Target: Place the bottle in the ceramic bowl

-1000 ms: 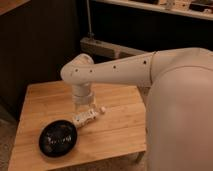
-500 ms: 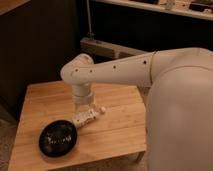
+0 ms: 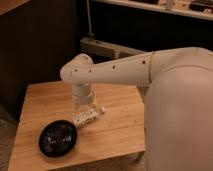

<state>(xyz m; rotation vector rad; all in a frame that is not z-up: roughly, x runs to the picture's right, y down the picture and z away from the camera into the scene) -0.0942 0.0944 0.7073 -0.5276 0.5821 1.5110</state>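
Note:
The white bottle (image 3: pixel 84 119) shows tilted below my gripper (image 3: pixel 86 110), seen against the wooden table (image 3: pixel 115 130). The gripper hangs from the white arm that reaches in from the right, and the arm's wrist hides the top of it. I cannot tell whether the gripper holds the bottle or whether the bottle rests on the table. The glossy black ceramic bowl (image 3: pixel 57 139) sits on the table's front left, a short way down-left of the bottle, with nothing in it.
The table's front edge runs just below the bowl and its right edge lies beside my large white body (image 3: pixel 180 115). A dark wall and a pale ledge (image 3: pixel 107 47) stand behind the table.

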